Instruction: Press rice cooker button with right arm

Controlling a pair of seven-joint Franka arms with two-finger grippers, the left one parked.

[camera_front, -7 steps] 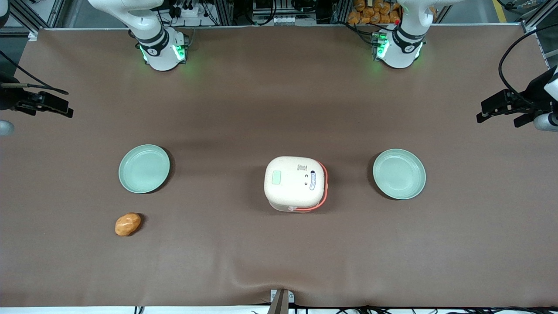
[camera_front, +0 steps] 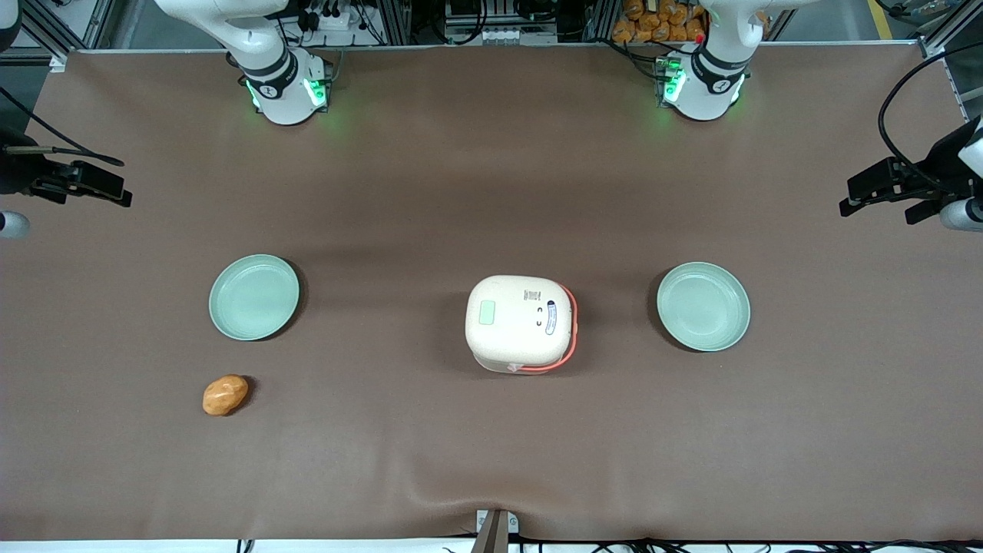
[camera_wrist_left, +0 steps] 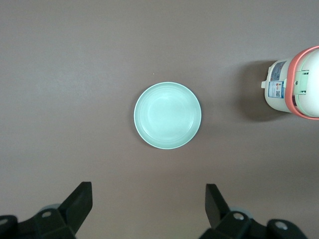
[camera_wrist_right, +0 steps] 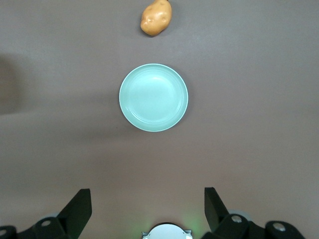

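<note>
potato (camera_front: 225, 395) nearest the front camera, toward working arm's end of the desk (camera_front: 491, 461); mint plate (camera_front: 254, 297) just farther. rice cooker (camera_front: 521, 322) mid-desk, lid closed, button (camera_front: 487, 312) on the lid on the side facing the working arm's end. right arm (camera_front: 253, 46) end effector (camera_wrist_right: 148, 211) raised high over that plate, fingers spread wide, holding nothing. Step: approach not begun. Next, likely: travel to cooker, bring fingers together, descend onto button

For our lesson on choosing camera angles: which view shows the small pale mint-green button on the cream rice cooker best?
The front view: the pale mint-green button faces up, unobstructed. The left wrist view shows only the cream rice cooker, not the button; the right wrist view shows neither, with the open black gripper above a mint-green plate.
</note>
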